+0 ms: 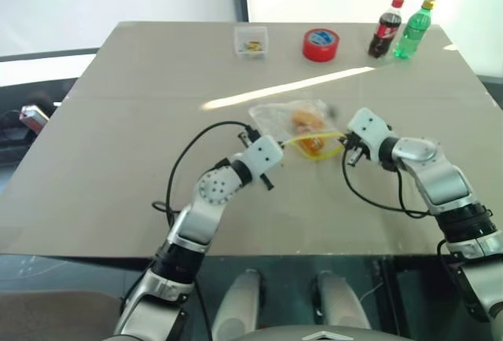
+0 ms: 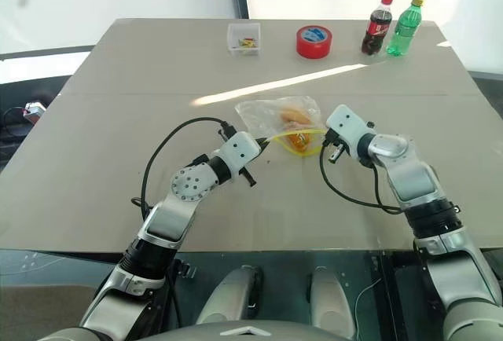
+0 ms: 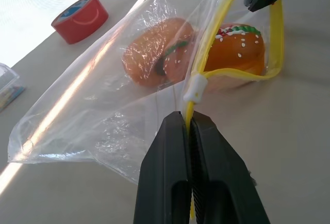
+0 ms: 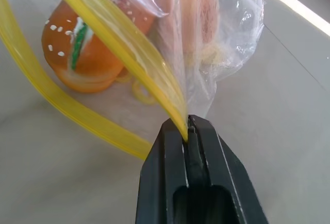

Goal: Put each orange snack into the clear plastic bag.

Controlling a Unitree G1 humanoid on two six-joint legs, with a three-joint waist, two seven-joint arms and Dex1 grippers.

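Observation:
The clear plastic bag (image 1: 277,115) lies mid-table with its yellow-strip mouth pulled open between my two grippers. One orange snack (image 3: 154,53) sits deep inside the bag. The other orange snack (image 3: 238,47), a sesame-topped bun, rests in the bag's mouth, ringed by the yellow strip (image 4: 77,113). My left gripper (image 3: 186,118) is shut on the strip at one end of the mouth, just below the white slider. My right gripper (image 4: 188,123) is shut on the strip at the opposite end. In the left eye view the left gripper (image 1: 280,146) and right gripper (image 1: 344,143) flank the bag.
Along the table's far edge stand a small clear box (image 1: 251,41), a red tape roll (image 1: 321,44), a cola bottle (image 1: 386,28) and a green bottle (image 1: 414,29). Bare tabletop (image 1: 118,137) spreads to the left and in front of the bag.

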